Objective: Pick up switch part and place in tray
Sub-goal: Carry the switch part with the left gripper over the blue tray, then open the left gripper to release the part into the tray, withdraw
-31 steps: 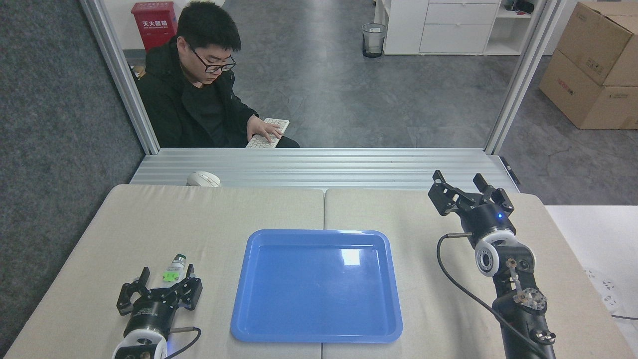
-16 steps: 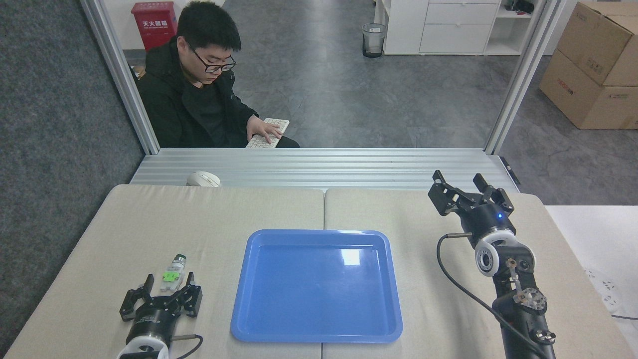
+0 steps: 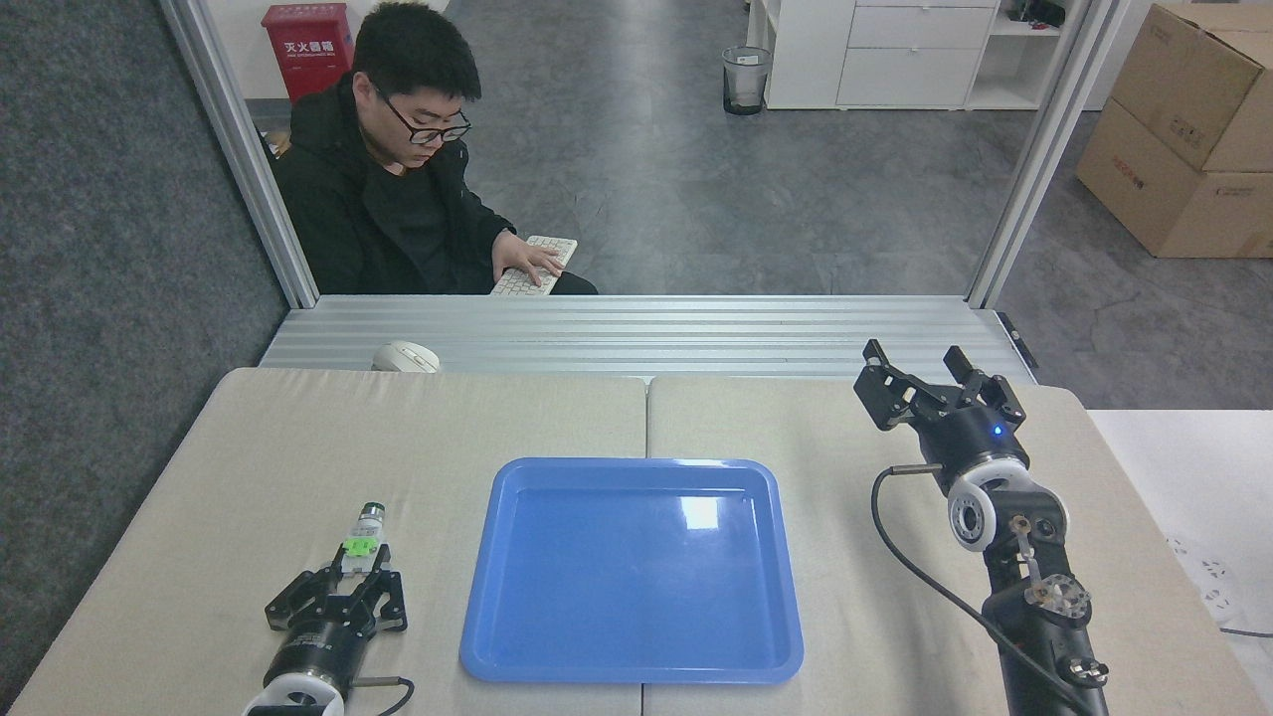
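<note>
I see the left gripper point(image 3: 350, 580) low on the counter point(image 3: 448, 418), jaws closed around the near end of the switch part point(image 3: 362, 535), just left of the empty blue tray point(image 3: 636, 671). Right gripper point(image 3: 920, 376) sits raised at the far right, jaws spread, well apart from the tray. Person point(image 3: 398, 169) types on a keyboard point(image 3: 527, 268) beyond the counter; white mouse point(image 3: 405, 357) on the far ledge.

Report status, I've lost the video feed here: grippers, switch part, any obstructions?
Left gripper shut on switch part, left of tray. Right gripper open, idle at far right. Tray bare, path clear.
</note>
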